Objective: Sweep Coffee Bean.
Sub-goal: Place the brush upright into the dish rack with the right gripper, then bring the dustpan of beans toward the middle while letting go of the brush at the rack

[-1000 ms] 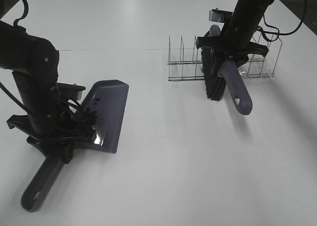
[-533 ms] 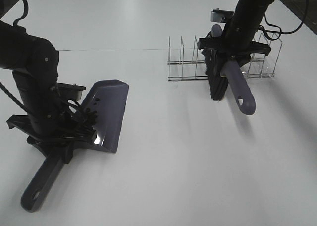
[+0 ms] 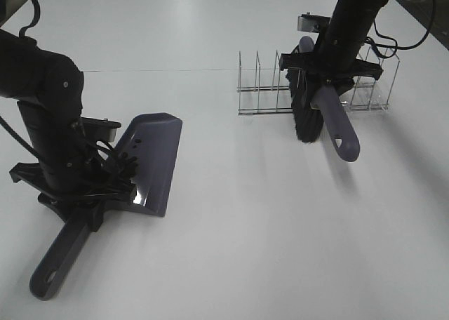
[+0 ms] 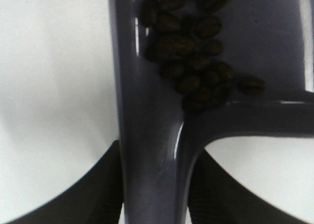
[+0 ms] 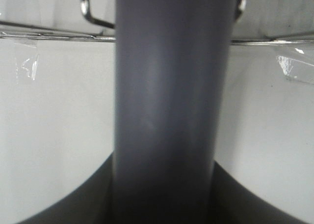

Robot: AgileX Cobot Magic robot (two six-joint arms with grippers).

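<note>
My left gripper (image 3: 83, 202) is shut on the handle of a grey-purple dustpan (image 3: 153, 158) that lies flat on the white table, its mouth facing right. The left wrist view shows the coffee beans (image 4: 194, 62) clustered in the pan's back corner by the handle (image 4: 152, 150). My right gripper (image 3: 327, 76) is shut on the grey handle (image 3: 337, 127) of a brush and holds it over the wire rack (image 3: 258, 88). The black bristles (image 3: 306, 116) hang in front of the rack. The right wrist view is filled by the brush handle (image 5: 164, 111).
The clear wire divider rack with several slots stands at the back right; its wires show in the right wrist view (image 5: 44, 36). A thin seam line (image 3: 161, 70) crosses the table. Black cables (image 3: 403, 43) hang behind the right arm.
The brush has shifted slightly to the right along the rack, then barely back. The left arm and dustpan have not moved.
</note>
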